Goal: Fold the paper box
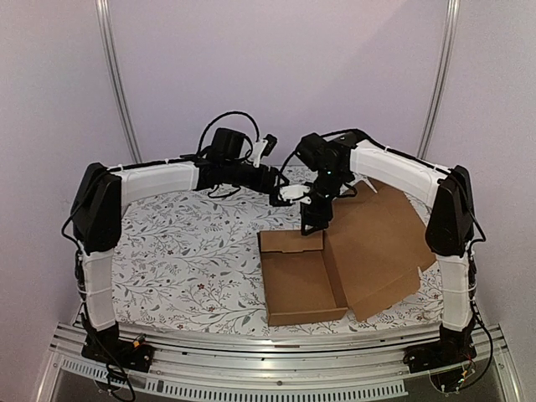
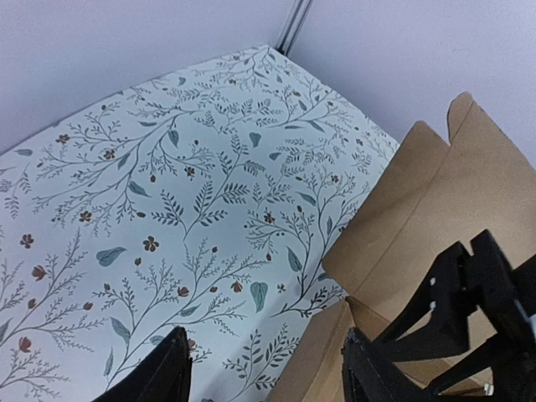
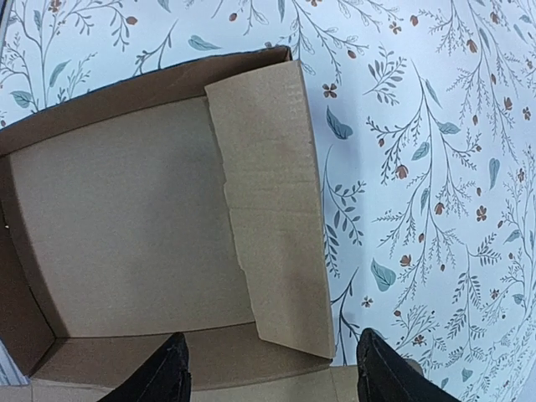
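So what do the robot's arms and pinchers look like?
The left arm and right arm wear white covers, with chunky black joints and looping black cables. The left gripper and right gripper are both black and two-fingered.

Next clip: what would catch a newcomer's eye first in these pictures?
The brown paper box dominates, its walls already up, right of centre on the floral tablecloth, with its lid panel spread open to the right. The right claw and left claw hover close together near the box's far wall, both open and holding nothing.
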